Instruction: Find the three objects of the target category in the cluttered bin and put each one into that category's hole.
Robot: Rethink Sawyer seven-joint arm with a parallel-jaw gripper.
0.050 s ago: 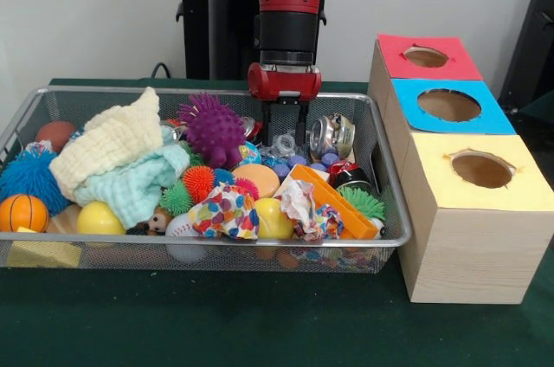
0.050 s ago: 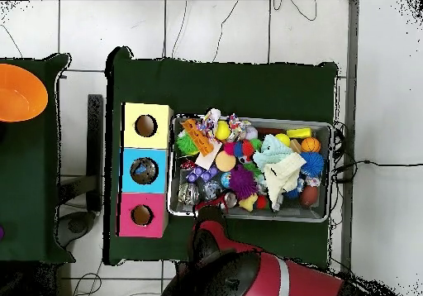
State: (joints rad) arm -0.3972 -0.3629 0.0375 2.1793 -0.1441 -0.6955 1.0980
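Clear plastic trinket (image 1: 284,144) sits between the spread fingers of the robot's black hand (image 1: 285,138), nothing gripped yet. Wire mesh bin (image 1: 394,211) below is full. Beside it, the three-hole wooden box (image 1: 459,237); sorting seems barely begun.
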